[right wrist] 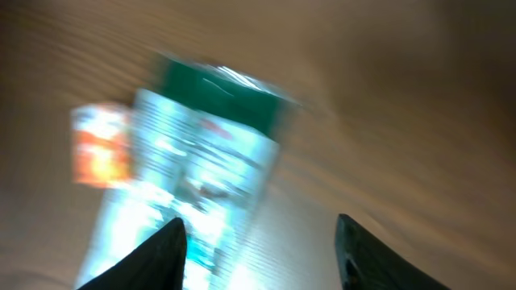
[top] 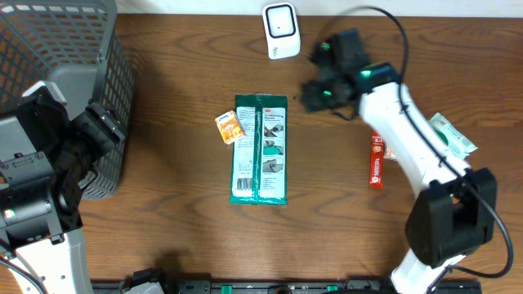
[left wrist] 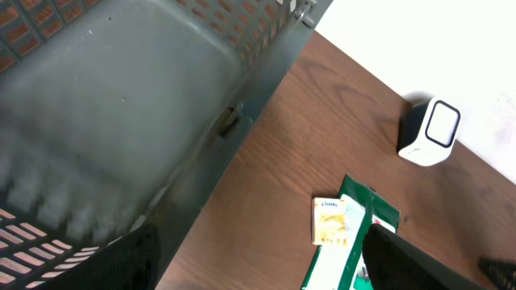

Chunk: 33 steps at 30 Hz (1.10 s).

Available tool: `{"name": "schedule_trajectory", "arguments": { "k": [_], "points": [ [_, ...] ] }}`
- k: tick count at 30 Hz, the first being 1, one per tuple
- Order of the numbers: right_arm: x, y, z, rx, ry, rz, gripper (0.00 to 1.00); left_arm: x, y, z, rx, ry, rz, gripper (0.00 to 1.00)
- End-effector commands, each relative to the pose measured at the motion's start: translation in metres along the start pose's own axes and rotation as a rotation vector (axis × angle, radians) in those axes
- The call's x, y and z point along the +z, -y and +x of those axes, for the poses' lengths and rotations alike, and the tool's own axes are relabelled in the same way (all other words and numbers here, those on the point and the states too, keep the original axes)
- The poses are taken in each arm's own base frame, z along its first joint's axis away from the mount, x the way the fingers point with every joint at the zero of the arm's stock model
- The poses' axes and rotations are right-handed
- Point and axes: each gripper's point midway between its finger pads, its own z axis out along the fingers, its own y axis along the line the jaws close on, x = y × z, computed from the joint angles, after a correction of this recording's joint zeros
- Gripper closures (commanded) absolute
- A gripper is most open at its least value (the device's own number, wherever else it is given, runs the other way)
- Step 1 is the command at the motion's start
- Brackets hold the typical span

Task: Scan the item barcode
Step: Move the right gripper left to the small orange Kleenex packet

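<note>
A long green-and-white package [top: 260,147] lies flat in the middle of the table, with a small orange packet [top: 230,126] touching its upper left corner. The white barcode scanner [top: 280,30] stands at the table's back edge. My right gripper [top: 310,95] hovers just right of the package's top end. In the blurred right wrist view it is open [right wrist: 262,251], with nothing between its fingers and the package [right wrist: 201,169] below. My left gripper [left wrist: 262,266] is open and empty beside the basket; the package [left wrist: 347,250], the orange packet [left wrist: 330,220] and the scanner [left wrist: 430,131] lie ahead of it.
A grey mesh basket [top: 57,73] fills the left side, under my left arm. A red stick-shaped packet [top: 377,161] and a green-and-white sachet [top: 451,135] lie on the right, next to my right arm.
</note>
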Motion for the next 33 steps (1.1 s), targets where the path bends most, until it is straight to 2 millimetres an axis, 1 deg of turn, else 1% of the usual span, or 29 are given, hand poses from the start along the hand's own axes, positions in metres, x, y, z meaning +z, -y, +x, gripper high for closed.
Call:
{"name": "schedule_trajectory", "arguments": {
  "k": [1,2,4,7,11,13,16,20,22,25,27,33],
  "points": [
    [-0.006,-0.076,-0.015,-0.098,0.096,-0.075,0.41,-0.005,0.000,-0.006,0.021,0.020,-0.005,0.20],
    [-0.002,-0.091,-0.017,-0.135,0.131,-0.050,0.40,-0.005,0.000,-0.006,0.021,0.020,-0.005,0.19],
    [0.005,-0.115,-0.020,-0.194,0.195,0.018,0.39,-0.005,0.000,-0.006,0.021,0.020,-0.005,0.19],
    [0.020,-0.144,-0.017,-0.293,0.280,0.155,0.37,-0.005,0.000,-0.006,0.021,0.020,-0.005,0.20],
    [0.051,-0.171,-0.002,-0.432,0.328,0.287,0.36,-0.005,0.000,-0.006,0.021,0.020,-0.005,0.19],
    [0.069,-0.178,0.008,-0.497,0.330,0.335,0.37,-0.005,0.000,-0.006,0.021,0.020,-0.005,0.19],
    [0.095,-0.174,0.022,-0.577,0.315,0.429,0.35,-0.005,0.000,-0.005,0.021,0.019,-0.005,0.20],
    [0.123,-0.151,0.039,-0.655,0.261,0.564,0.30,-0.005,0.000,-0.006,0.021,0.020,-0.005,0.20],
    [0.133,-0.141,0.046,-0.664,0.241,0.607,0.30,-0.005,0.000,-0.006,0.021,0.020,-0.005,0.19],
    [0.142,-0.127,0.052,-0.672,0.214,0.663,0.29,-0.005,0.000,-0.006,0.021,0.020,-0.005,0.20],
    [0.144,-0.122,0.054,-0.675,0.197,0.671,0.29,-0.005,0.000,-0.006,0.021,0.020,-0.005,0.20],
    [0.148,-0.116,0.058,-0.681,0.163,0.658,0.31,-0.005,0.000,-0.006,0.021,0.020,-0.005,0.20]
  ]
}}
